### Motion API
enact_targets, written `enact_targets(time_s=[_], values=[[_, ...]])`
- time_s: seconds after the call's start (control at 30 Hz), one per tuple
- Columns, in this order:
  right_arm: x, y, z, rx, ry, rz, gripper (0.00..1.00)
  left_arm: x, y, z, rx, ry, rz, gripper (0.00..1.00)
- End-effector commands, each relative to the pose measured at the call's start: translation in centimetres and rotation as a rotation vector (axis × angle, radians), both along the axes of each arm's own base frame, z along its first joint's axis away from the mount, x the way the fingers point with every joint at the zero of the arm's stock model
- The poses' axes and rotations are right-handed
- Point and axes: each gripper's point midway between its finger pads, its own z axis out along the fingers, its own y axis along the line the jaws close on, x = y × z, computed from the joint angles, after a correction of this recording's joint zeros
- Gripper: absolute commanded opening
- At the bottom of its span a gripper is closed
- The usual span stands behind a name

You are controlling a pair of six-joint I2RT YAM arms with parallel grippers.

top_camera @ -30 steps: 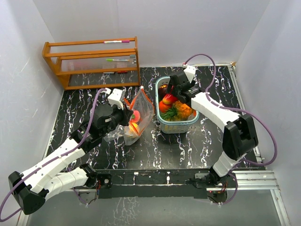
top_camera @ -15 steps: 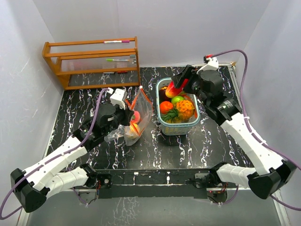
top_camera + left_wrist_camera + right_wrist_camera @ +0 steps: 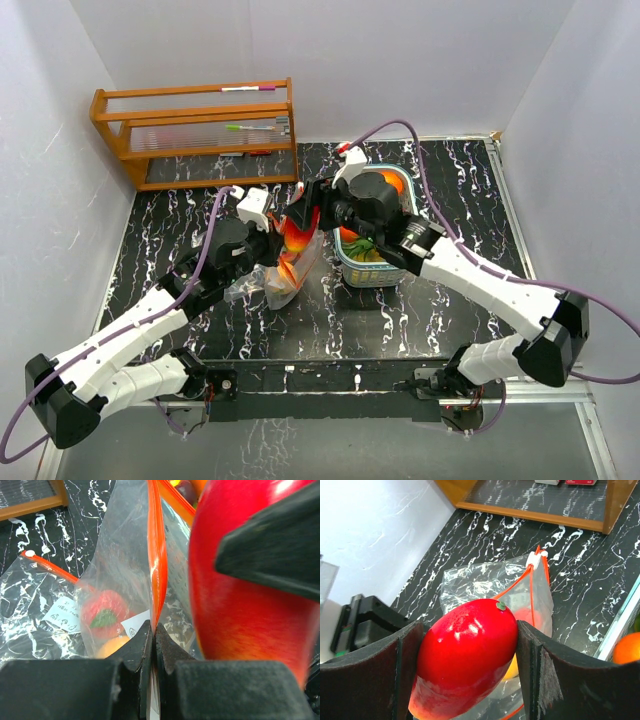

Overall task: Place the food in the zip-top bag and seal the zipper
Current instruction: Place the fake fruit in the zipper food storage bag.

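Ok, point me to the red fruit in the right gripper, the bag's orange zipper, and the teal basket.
red fruit (image 3: 467, 655): right wrist view, middle of its glossy side.
orange zipper (image 3: 156, 555): left wrist view, mid-length of the upright strip.
teal basket (image 3: 380, 272): top view, its near wall.

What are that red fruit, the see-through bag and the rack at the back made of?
The red fruit: probably moulded plastic, glossy, given the sharp light spots on a flawless skin. The bag: thin clear plastic film, crinkled, with an orange zipper strip, seemingly thicker plastic. The rack: seems varnished wood, orange-brown; grain too small to tell.
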Motion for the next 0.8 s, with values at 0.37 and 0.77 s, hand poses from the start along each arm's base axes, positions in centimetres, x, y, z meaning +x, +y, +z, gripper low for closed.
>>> enact_targets(time_s=[0.37, 0.77], values=[[1.6, -1.0, -1.3, -0.088, -0.025, -0.137, 0.98, -0.1, 0.0, 1.8, -0.036, -0.044, -0.011, 0.00], [7.4, -14.3, -3.6, -0.314, 0.100, -0.651, 0.98, -0.4, 0.3, 2.1, -0.038, -0.052, -0.011, 0.00]])
